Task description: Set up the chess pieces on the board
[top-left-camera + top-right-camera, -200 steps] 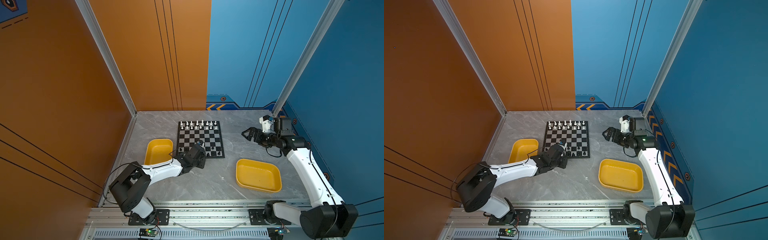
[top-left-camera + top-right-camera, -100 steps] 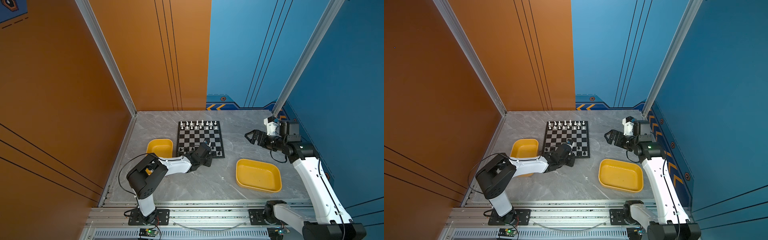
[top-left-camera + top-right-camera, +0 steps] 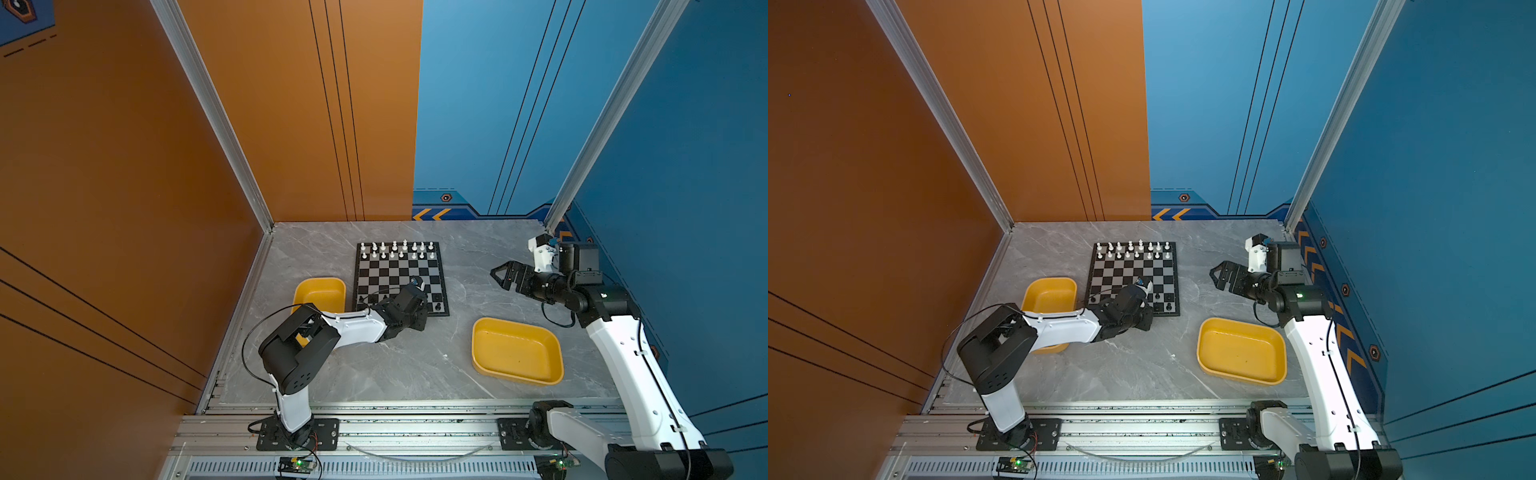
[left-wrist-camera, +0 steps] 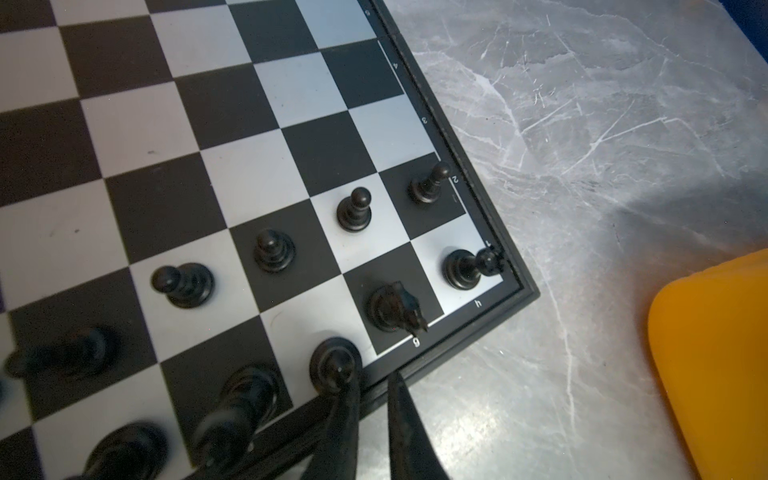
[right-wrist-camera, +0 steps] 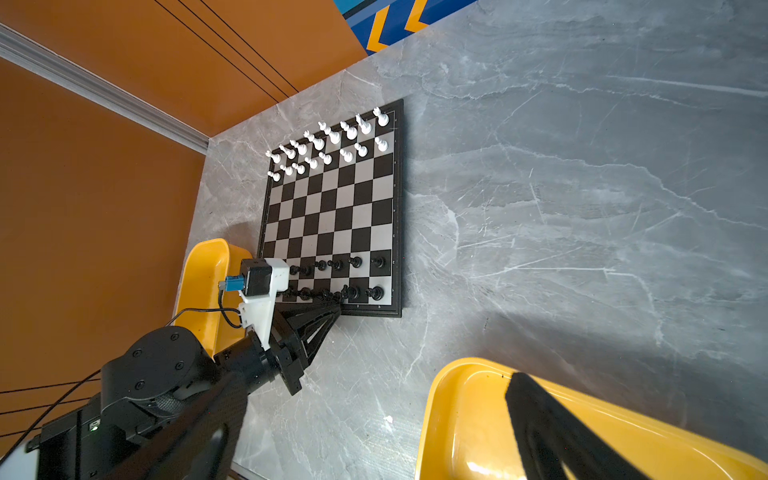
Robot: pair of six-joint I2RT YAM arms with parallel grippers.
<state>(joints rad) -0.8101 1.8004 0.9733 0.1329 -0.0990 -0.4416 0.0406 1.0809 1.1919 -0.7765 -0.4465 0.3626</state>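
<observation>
Left gripper (image 4: 374,384) noted low at the near edge of the board (image 4: 478,328), jaws a narrow gap apart, nothing seen between them. A black chessman (image 4: 334,365) is stood upright on the nearest rank beside the knight (image 4: 395,309), just against the outer side of one fingertip (image 4: 349,401). It lies on the board side of the jaws, not within them. Right gripper (image 3: 498,275) is held spread wide, well apart over bare table. The left arm is judged nearer. White chessmen (image 3: 395,249) are ranked along the far edge.
</observation>
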